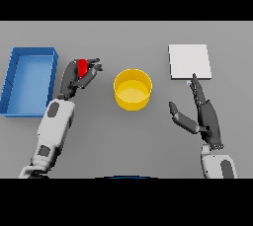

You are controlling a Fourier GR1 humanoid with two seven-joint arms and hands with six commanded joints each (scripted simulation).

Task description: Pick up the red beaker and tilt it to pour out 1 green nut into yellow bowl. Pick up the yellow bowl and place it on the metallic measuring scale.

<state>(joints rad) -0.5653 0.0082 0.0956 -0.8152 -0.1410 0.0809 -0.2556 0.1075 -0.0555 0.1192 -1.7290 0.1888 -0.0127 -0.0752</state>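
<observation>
Fingers of my left hand [74, 81] are curled round the red beaker [82, 67], with the thumb on its near side, so that only a small part of the red shows between them; whether the beaker stands upright or leans I cannot tell, and its mouth and whatever it holds are hidden from me. I hold it just beside the yellow bowl [132, 89], to the bowl's left, with a gap of bare grey table [123, 141] between the two. That bowl stands upright near the middle of the table, round and open, and looking down into it I see only its yellow floor and inner wall. On my far left lies a blue bin [30, 81], a long rectangular box with raised walls; its inside shows nothing but blue. To the right of the bowl, farther back, sits the flat pale square of the metallic measuring scale [189, 61], with nothing on its top. My right hand [205, 114] rests open in front of it, fingers straight and spread, the longest fingertip reaching the scale's near edge, the thumb pointing back toward the bowl, holding nothing.
</observation>
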